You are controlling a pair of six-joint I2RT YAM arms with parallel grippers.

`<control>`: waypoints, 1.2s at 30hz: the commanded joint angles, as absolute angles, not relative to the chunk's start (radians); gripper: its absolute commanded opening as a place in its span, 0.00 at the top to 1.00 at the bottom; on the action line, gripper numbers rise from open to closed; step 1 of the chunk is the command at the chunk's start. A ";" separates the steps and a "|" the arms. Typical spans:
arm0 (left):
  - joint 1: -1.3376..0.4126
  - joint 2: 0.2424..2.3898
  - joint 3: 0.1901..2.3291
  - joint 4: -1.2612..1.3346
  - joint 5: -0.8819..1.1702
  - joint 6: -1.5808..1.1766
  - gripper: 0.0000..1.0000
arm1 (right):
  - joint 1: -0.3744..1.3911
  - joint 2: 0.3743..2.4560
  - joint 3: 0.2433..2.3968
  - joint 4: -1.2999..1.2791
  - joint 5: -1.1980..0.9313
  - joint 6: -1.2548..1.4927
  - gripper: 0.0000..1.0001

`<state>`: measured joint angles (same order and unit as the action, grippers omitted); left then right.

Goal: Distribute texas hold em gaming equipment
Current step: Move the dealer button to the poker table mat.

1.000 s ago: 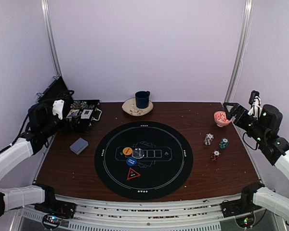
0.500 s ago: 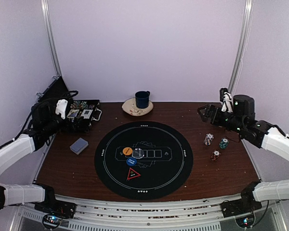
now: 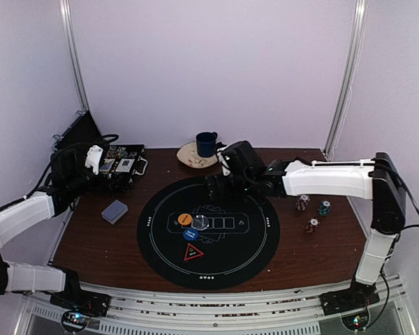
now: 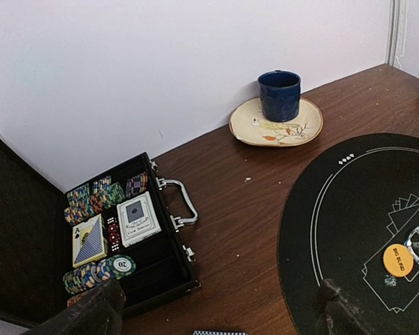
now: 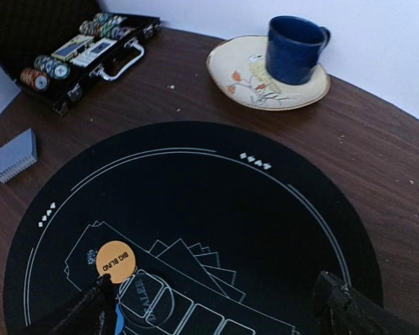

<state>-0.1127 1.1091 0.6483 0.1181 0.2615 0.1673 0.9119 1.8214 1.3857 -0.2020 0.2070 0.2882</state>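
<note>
The top external camera is looking down from above and behind the arm bases, taking in the whole table (image 3: 91, 237). The left wrist camera is hovering at the table's 9 o'clock side, facing 2 o'clock past the open case (image 4: 157, 262). The right wrist camera is sitting close over the round mat (image 5: 195, 181), facing 11 o'clock. Both wrist views are sharing the blue mug (image 4: 279, 94), the case and the orange disc (image 4: 398, 259).

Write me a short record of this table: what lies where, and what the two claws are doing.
Centre: round black mat
On mat: round orange disc, clear dealer disc, blue disc, red-edged black triangle marker
Left of mat: grey-blue card deck; open black case of chips and cards
Right of mat: three stacks of striped chips
Back: dark blue mug on cream plate
Left gripper: open, near the case
Right gripper: open, above the mat
</note>
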 commanded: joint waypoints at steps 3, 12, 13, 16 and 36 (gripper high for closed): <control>-0.105 1.121 0.613 0.231 0.306 0.182 0.02 | 0.976 1.982 1.551 -0.256 0.279 0.213 0.00; -0.105 1.134 0.588 0.271 0.298 0.183 0.02 | 0.986 2.179 1.614 -0.229 0.242 0.252 0.00; -0.105 1.139 0.588 0.273 0.298 0.183 0.02 | 0.986 2.190 1.620 -0.233 0.238 0.256 0.00; -0.104 1.151 0.591 0.275 0.296 0.181 0.02 | 0.987 2.213 1.625 -0.236 0.224 0.263 0.00; -0.106 1.185 0.600 0.278 0.264 0.181 0.02 | 1.000 2.206 1.581 -0.268 0.130 0.305 0.11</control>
<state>-0.1127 1.1767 0.5964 0.2184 0.2790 0.1707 0.9928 2.2288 1.5898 -0.2478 0.1349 0.2817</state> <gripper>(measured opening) 0.978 0.914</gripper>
